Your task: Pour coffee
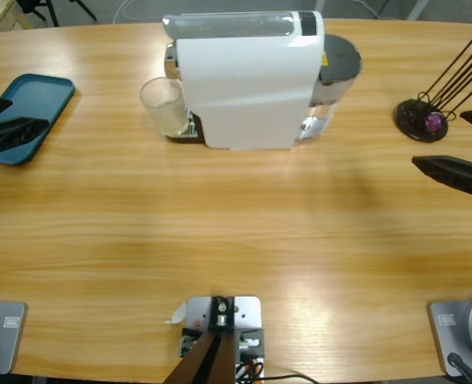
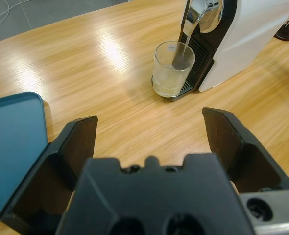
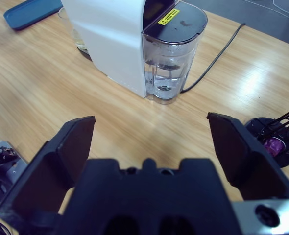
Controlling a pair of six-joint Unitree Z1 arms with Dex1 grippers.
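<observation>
A clear glass (image 2: 174,68) stands on the drip tray of the white coffee machine (image 1: 248,80), under its chrome spout (image 2: 199,12). A thin pale stream runs from the spout into the glass. Pale yellowish coffee (image 2: 170,84) fills the bottom of the glass (image 1: 164,106). My left gripper (image 2: 152,122) is open, well short of the glass, and shows at the left edge (image 1: 28,114) over the blue tray. At the table's right edge, my right gripper (image 1: 438,140) is open too; in its wrist view the right gripper (image 3: 152,125) faces the machine's water tank (image 3: 170,58).
A blue tray (image 1: 36,94) lies at the far left. A black capsule stand (image 1: 418,118) with thin rods holds a purple capsule (image 1: 434,122) at the right. The machine's black cable (image 3: 218,51) trails behind the tank. Bare wood lies in front of the machine.
</observation>
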